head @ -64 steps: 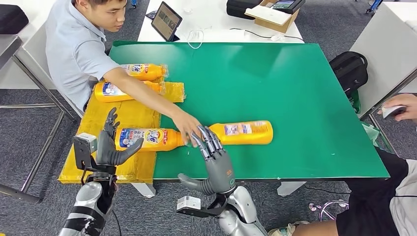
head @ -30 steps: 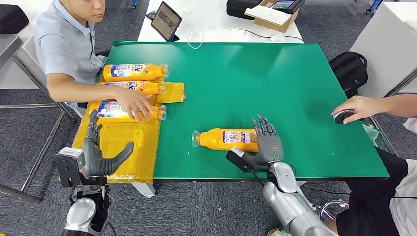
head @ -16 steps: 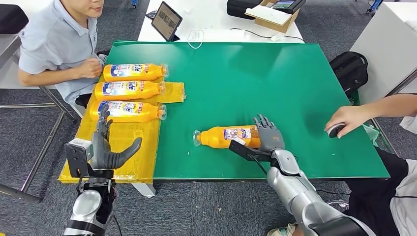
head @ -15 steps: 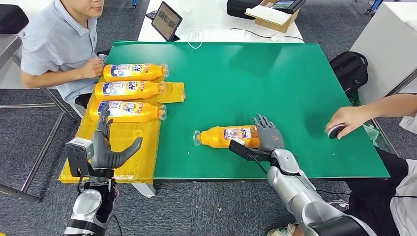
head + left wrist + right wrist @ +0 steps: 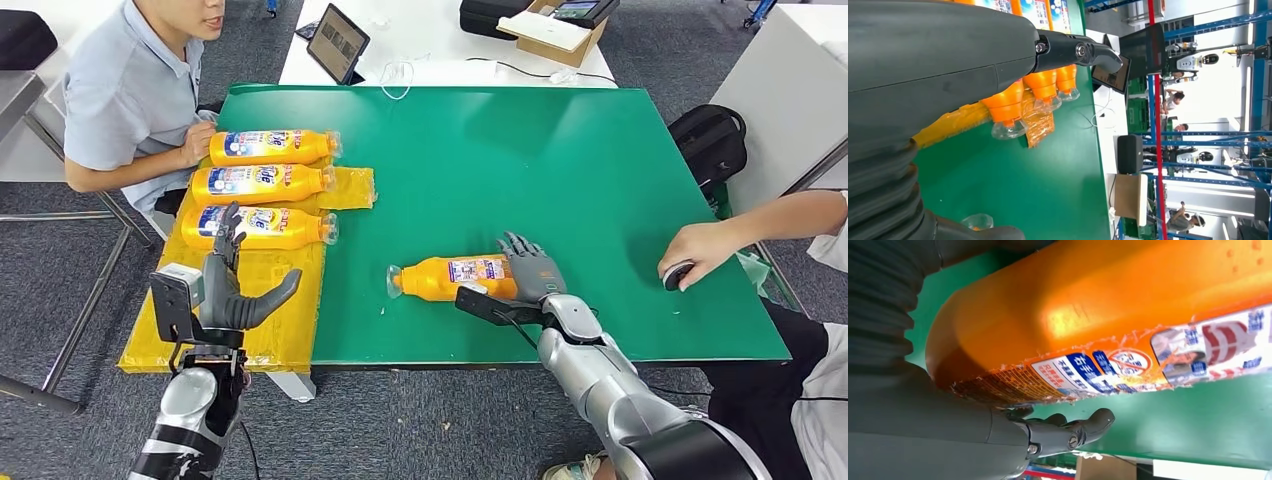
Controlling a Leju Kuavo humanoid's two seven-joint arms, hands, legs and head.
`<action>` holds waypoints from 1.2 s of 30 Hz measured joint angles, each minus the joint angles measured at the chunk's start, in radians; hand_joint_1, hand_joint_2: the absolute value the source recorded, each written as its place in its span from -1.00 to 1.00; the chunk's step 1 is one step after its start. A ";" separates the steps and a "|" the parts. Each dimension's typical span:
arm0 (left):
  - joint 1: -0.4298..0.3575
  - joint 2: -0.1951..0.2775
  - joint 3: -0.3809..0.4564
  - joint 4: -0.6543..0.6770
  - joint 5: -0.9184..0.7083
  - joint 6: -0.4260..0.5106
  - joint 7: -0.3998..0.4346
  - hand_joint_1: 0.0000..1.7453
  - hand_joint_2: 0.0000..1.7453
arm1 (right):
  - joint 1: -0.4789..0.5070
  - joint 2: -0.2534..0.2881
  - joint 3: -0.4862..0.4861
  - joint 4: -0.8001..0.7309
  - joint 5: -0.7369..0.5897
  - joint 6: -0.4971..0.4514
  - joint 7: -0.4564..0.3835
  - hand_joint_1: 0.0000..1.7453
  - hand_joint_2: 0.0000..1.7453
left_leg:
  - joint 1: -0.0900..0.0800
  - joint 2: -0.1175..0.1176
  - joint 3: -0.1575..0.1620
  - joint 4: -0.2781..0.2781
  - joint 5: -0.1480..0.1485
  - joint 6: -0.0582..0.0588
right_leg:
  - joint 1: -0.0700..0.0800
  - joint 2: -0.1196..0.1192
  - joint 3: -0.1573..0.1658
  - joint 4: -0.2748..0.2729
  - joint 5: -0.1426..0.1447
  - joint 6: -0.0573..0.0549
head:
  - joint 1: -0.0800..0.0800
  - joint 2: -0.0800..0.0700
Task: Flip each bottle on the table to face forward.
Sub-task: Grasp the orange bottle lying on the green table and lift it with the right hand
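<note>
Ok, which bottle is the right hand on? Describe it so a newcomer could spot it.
On the green table, look near the front edge, right of the yellow mat. One orange bottle lies there on its side, with the right hand at its base. Unlike the three bottles on the mat, it lies alone on bare green.

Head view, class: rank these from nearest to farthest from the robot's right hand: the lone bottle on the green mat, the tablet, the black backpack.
1. Lone bottle: at the right hand, base end against it.
2. Black backpack: on the floor, off the table's right edge.
3. Tablet: white table beyond the far left corner.
</note>
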State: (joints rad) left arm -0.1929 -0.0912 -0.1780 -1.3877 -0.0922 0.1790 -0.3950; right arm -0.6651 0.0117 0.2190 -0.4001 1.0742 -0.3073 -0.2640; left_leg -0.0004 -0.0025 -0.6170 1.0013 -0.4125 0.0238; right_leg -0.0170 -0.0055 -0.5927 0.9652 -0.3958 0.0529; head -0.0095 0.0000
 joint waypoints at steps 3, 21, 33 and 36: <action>-0.006 0.000 -0.005 0.009 0.003 -0.001 -0.001 -1.00 1.00 | -0.004 0.000 0.003 0.008 -0.002 0.022 -0.010 0.99 1.00 | 0.000 0.000 0.000 0.000 0.000 0.000 | 0.000 0.000 0.000 0.000 0.000 0.000 | 0.000 0.000; 0.014 0.009 -0.012 0.028 0.021 -0.038 -0.002 -1.00 1.00 | 0.004 0.026 -0.074 0.024 -0.271 0.148 -0.145 1.00 1.00 | 0.001 0.005 0.010 0.000 -0.002 -0.001 | 0.000 0.004 0.007 -0.001 0.000 0.000 | 0.000 0.000; 0.039 0.009 -0.011 0.028 0.193 -0.181 0.004 -1.00 1.00 | 0.084 0.097 -0.173 -0.083 -0.643 0.290 -0.344 1.00 1.00 | 0.001 0.004 0.010 0.000 -0.001 -0.001 | 0.001 0.004 0.009 0.000 0.000 -0.001 | 0.000 0.000; 0.074 0.004 -0.019 0.028 0.233 -0.226 0.006 -1.00 1.00 | 0.152 0.132 -0.178 -0.201 -0.740 0.223 -0.389 1.00 1.00 | 0.002 0.004 0.007 0.000 -0.001 -0.001 | 0.001 0.003 0.006 0.000 0.000 -0.001 | 0.000 0.000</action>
State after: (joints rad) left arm -0.1190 -0.0871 -0.1971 -1.3596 0.1412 -0.0467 -0.3895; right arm -0.5127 0.1437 0.0407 -0.6006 0.3338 -0.0842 -0.6526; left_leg 0.0011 0.0012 -0.6102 1.0008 -0.4132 0.0225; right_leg -0.0158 -0.0020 -0.5869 0.9652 -0.3958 0.0521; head -0.0098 0.0000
